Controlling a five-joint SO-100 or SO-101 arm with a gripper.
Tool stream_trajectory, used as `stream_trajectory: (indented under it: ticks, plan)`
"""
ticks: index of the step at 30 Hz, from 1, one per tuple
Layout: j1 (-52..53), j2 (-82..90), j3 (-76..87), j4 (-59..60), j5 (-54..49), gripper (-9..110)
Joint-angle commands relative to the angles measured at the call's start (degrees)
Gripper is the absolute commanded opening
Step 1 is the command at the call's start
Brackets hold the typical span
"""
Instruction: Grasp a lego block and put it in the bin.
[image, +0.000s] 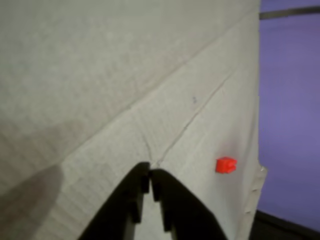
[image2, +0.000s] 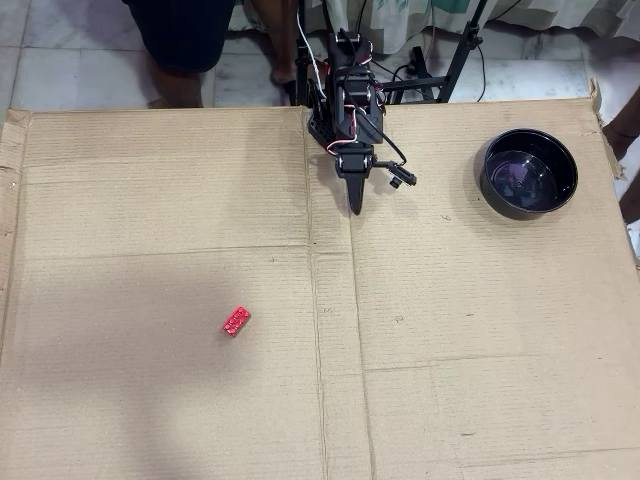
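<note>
Overhead view showed the gripper (image2: 355, 207) closed and empty, its black tips pressed together near the far edge of the cardboard sheet (image2: 150, 400). The lego block (image2: 236, 320) lay well apart from the gripper, nearer the camera and further left in the view. The bin (image2: 529, 171) sat on the right of the view, also on the cardboard.

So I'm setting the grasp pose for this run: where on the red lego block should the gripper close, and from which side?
Probably from straight above, closing across the narrow width of the lego block. It lies flat and alone on the cardboard, its long axis running diagonally in the overhead view, so the wrist would need turning to match. The gripper is shut and far from it, so it must open first.
</note>
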Motion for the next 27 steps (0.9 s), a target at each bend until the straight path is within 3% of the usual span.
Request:
stream_trajectory:
  ticks: [1,16,22,27]
  plan:
    - [0.3,-1.2,-3.5,-0.7,4.9,0]
    - [0.3,-29.2,-24.5,-1.0,42.1,0]
    - [0.4,-41.5,-32.1,-5.1,51.5,17]
    - [2.5,-51.0,-33.9,-17.3,57.7,27]
